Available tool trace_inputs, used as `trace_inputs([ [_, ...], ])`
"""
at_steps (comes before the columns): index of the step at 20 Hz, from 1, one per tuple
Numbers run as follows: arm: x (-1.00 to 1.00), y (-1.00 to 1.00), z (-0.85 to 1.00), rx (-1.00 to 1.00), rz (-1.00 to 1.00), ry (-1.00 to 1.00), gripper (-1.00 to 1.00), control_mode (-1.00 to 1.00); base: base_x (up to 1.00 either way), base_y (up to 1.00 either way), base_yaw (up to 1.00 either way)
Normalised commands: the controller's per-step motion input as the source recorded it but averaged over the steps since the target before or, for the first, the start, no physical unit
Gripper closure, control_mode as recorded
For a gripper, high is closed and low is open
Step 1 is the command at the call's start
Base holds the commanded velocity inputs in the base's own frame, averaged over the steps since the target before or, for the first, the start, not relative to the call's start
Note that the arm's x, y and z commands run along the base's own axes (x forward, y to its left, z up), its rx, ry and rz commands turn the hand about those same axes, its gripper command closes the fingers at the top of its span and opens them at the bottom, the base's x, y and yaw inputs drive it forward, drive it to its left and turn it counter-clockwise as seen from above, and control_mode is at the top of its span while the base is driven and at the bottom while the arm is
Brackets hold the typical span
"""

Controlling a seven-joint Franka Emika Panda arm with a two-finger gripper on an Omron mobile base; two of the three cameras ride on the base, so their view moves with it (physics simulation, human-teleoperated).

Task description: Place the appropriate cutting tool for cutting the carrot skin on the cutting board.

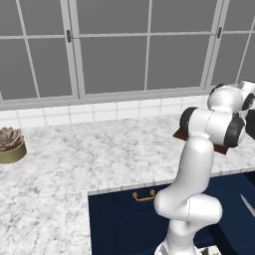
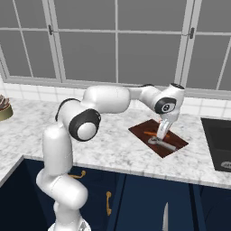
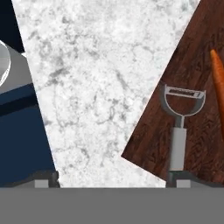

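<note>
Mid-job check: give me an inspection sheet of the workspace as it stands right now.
Surface: white marble counter, over dark blue cabinets.
Job's things: cutting board near the counter's front edge; carrot and peeler both lie on it, side by side, apart.
Clutter: potted succulent far along the counter.
Gripper: gripper low over the board, by the peeler's handle; the hand view shows its tips set wide, one at the handle's end, nothing between them.
Cables: nothing seen.
Surroundings: grey windows, white tiled backsplash, dark recess right of the board.

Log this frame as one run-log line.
gripper: open, just above board | peeler: lying on cutting board | carrot: on board, beside peeler | phase: release
</note>
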Motion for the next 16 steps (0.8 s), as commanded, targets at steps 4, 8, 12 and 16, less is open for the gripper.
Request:
trace_inputs([
  [4, -0.57, 0.76, 0.48, -0.02, 0.15, 0.09, -1.0, -1.0, 0.0, 0.0, 0.0],
  [8, -0.39, 0.96, 0.26, -0.03, 0.14, 0.12, -1.0, -1.0, 0.0, 0.0, 0.0],
  [12, -0.19, 1.0, 0.02, -0.03, 0.11, 0.06, -1.0, -1.0, 0.0, 0.0, 0.0],
  [16, -0.17, 1.0, 0.0, -0.07, 0.03, -0.01, -1.0, -1.0, 0.0, 0.0, 0.0],
])
